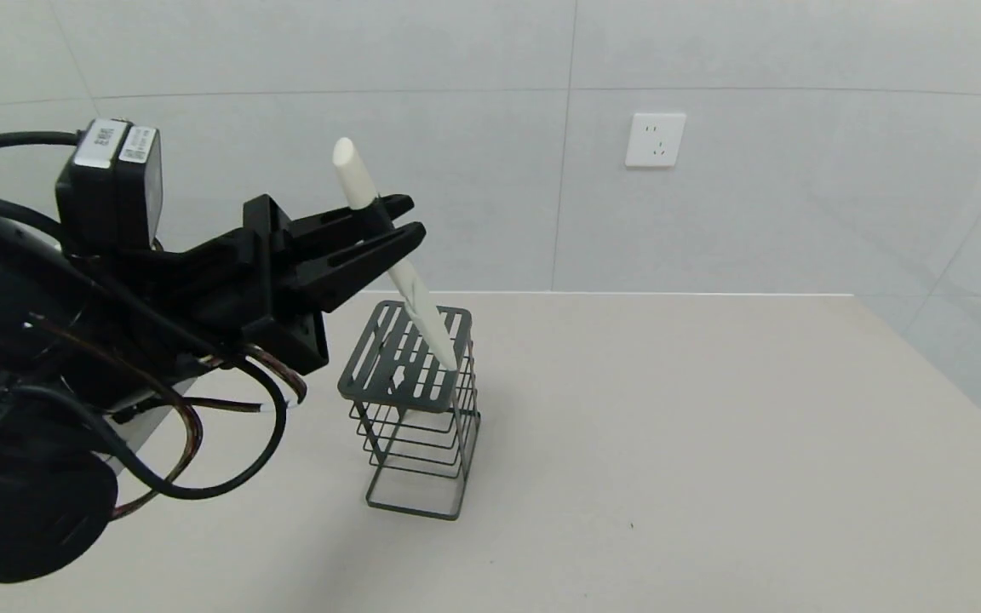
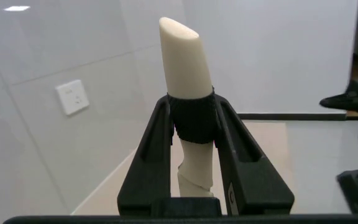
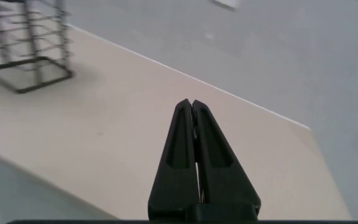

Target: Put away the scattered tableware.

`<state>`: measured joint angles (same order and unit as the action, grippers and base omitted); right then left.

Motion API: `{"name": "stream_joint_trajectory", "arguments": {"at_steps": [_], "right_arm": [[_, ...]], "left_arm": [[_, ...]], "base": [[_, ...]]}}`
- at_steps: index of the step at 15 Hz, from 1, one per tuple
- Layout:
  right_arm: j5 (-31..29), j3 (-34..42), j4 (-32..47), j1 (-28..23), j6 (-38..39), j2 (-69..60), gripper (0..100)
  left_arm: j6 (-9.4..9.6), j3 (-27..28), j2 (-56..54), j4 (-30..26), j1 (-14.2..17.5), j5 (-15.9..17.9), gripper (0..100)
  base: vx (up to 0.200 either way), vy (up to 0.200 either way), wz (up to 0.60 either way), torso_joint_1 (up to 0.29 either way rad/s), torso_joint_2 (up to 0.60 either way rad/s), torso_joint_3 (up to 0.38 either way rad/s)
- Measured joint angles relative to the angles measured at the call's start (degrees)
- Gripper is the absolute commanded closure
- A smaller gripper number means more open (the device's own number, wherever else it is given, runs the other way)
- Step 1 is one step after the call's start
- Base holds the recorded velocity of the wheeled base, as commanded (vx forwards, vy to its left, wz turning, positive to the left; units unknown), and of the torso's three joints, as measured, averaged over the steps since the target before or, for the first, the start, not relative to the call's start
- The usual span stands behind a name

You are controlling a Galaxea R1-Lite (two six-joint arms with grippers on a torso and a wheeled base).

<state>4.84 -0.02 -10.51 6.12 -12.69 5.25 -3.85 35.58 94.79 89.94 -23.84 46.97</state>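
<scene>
My left gripper (image 1: 392, 221) is shut on a white utensil (image 1: 397, 264), a knife-like piece with a thick white handle. It holds the piece tilted above the dark wire cutlery rack (image 1: 416, 409), and the lower tip reaches the slotted top of the rack. In the left wrist view the white handle (image 2: 186, 62) rises between the black fingers (image 2: 160, 134), gripped at a dark band. My right gripper (image 3: 192, 115) is shut with nothing in it, above the beige table (image 3: 135, 143), and the rack (image 3: 27, 43) stands far off from it.
The beige table (image 1: 669, 443) spreads wide to the right of the rack. A grey tiled wall with a white socket (image 1: 655, 140) stands behind the table's far edge.
</scene>
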Motion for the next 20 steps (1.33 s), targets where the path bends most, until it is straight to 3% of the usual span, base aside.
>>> {"name": "stream_joint_trajectory", "arguments": {"at_steps": [3,5,6,9,10,20], "right_arm": [[-0.55,0.02,1.54,-1.77,1.1,-0.52,100],[-0.66,0.0,7.18,-4.61,1.12,-2.36,100],[-0.93,-0.09,7.5,-5.44,1.74,-3.35,100],[-6.83,-0.09,10.4,-6.23,14.79,-4.74,100],[-8.23,-0.07,10.86,-6.28,15.95,-4.95,100],[-6.84,-0.05,10.75,-6.34,13.12,-5.1,100]], "left_arm": [[0.62,4.51,1.32,0.02,4.75,6.51,100],[0.63,5.68,2.43,0.0,5.83,9.83,100],[0.62,6.11,2.89,0.0,5.94,10.34,100],[0.71,8.44,4.95,0.0,5.94,10.58,100],[0.68,9.58,5.81,0.0,5.88,10.47,100],[0.85,11.8,11.96,-0.02,5.6,10.51,100]], "base": [[0.0,0.0,0.0,0.0,0.0,0.0],[0.0,0.0,0.0,0.0,0.0,0.0],[0.0,0.0,0.0,0.0,0.0,0.0],[0.0,0.0,0.0,0.0,0.0,0.0],[0.0,0.0,0.0,0.0,0.0,0.0],[0.0,0.0,0.0,0.0,0.0,0.0]]}}
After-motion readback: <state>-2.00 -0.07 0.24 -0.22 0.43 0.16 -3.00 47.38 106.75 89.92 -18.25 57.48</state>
